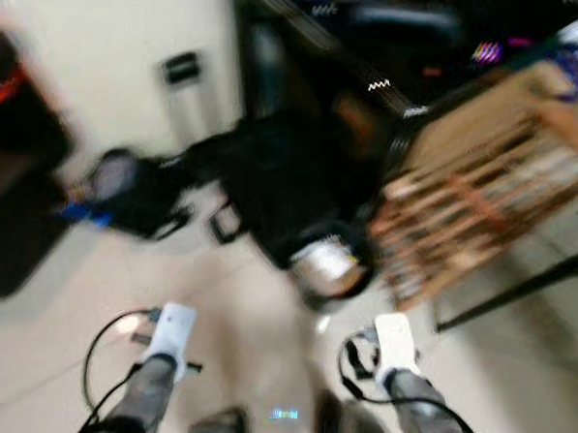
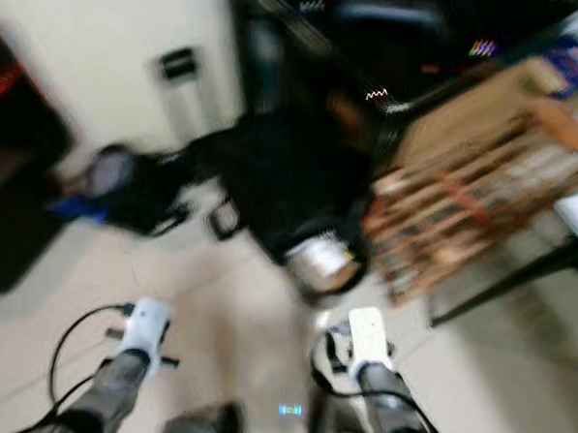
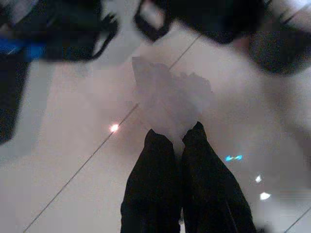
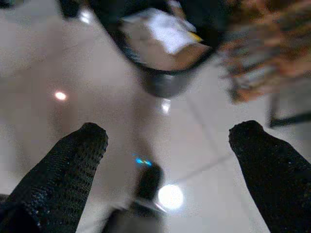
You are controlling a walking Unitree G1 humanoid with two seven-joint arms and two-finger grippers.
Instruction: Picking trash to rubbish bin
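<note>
Head views, blurred, show the tiled floor (image 1: 58, 360) and the black rubbish bin (image 4: 165, 80) ahead, part full. Left hand (image 3: 177, 136) pinches a thin, pale, crumpled trash wrapper (image 3: 170, 97), pointing away from the fingertips toward the floor; it looks light, soft, easily slipped. Right hand (image 4: 167, 141) gapes wide, holding nothing.
</note>
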